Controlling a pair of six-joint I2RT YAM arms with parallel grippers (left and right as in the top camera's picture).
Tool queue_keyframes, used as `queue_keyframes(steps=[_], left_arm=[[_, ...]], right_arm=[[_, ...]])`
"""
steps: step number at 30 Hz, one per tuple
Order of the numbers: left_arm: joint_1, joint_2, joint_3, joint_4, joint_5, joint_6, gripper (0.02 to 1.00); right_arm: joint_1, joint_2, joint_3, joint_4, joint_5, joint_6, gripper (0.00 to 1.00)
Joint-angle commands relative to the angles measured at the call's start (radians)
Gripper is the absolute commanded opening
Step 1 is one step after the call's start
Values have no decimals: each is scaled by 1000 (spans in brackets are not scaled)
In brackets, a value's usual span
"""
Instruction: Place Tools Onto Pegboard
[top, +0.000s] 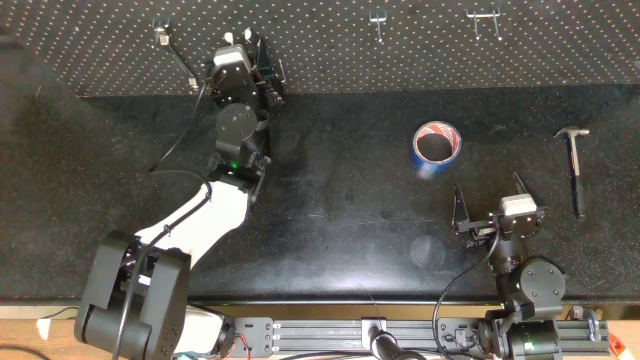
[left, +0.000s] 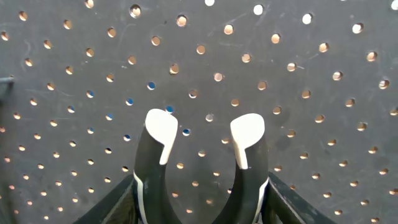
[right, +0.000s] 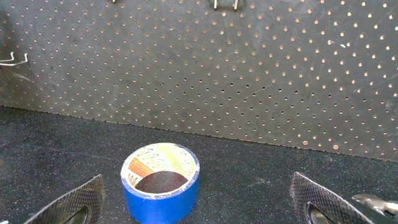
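Observation:
The perforated pegboard (top: 420, 50) stands along the table's far edge. My left gripper (top: 265, 65) is right up against it; it holds pliers with white-tipped handles between its fingers. A slim dark tool (top: 182, 62) hangs from a hook at the board's left. A blue tape roll (top: 437, 147) stands on the black table (top: 330, 200), right of centre, just ahead of my open right gripper (top: 490, 198). The wrist view shows the roll (right: 160, 183) upright between the spread fingers (right: 81, 199). A hammer (top: 574, 170) lies at the far right.
Two bare metal hooks (top: 377, 20) (top: 485, 20) stick out of the pegboard's upper right part. The hammer's handle ends beside my right gripper. The table's middle and left front hold nothing.

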Motion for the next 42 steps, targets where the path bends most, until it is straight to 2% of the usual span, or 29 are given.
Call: queue_keyframes(steps=[1, 7, 13, 14, 16, 17, 18, 19, 20, 21, 22, 24, 27, 29, 32, 34, 38, 42], left_arm=[[4, 6, 33, 6, 54, 9, 27], [4, 41, 33, 5, 98, 8, 29], [3, 61, 33, 11, 98, 1, 29], [3, 61, 33, 11, 98, 1, 167], [3, 61, 33, 11, 98, 1, 266], [3, 61, 33, 11, 98, 1, 367], [3, 61, 33, 11, 98, 1, 415], [3, 61, 33, 11, 97, 1, 514], [3, 61, 33, 11, 97, 1, 652], [3, 61, 33, 11, 98, 1, 709], [3, 61, 33, 11, 98, 0, 851], [3, 61, 33, 11, 98, 0, 996], [4, 24, 33, -18, 97, 1, 996], [19, -101, 33, -147, 97, 1, 996], [97, -447, 11, -656, 98, -3, 996], [145, -623, -57, -816, 105, -2, 996], [198, -1038, -377, -801, 161, -2, 996], [199, -1289, -638, -642, 201, -6, 993]], right_arm=[[6, -9, -3, -6, 5, -13, 967], [6, -9, -3, -6, 5, -13, 967], [6, -9, -3, -6, 5, -13, 967], [6, -9, -3, -6, 5, -13, 967], [6, -9, -3, -6, 5, -13, 967], [6, -9, -3, -6, 5, -13, 967], [6, -9, -3, -6, 5, -13, 967], [6, -9, -3, -6, 5, -13, 967], [6, -9, -3, -6, 5, -13, 967], [6, -9, -3, -6, 5, -13, 967], [6, -9, -3, -6, 5, -13, 967], [6, -9, -3, -6, 5, -13, 967], [6, -9, -3, -6, 5, -13, 967], [6, -9, -3, -6, 5, -13, 969], [6, -9, -3, -6, 5, -13, 967], [6, -9, -3, -6, 5, -13, 967], [6, -9, -3, -6, 5, -13, 967], [6, -9, -3, -6, 5, -13, 967]])
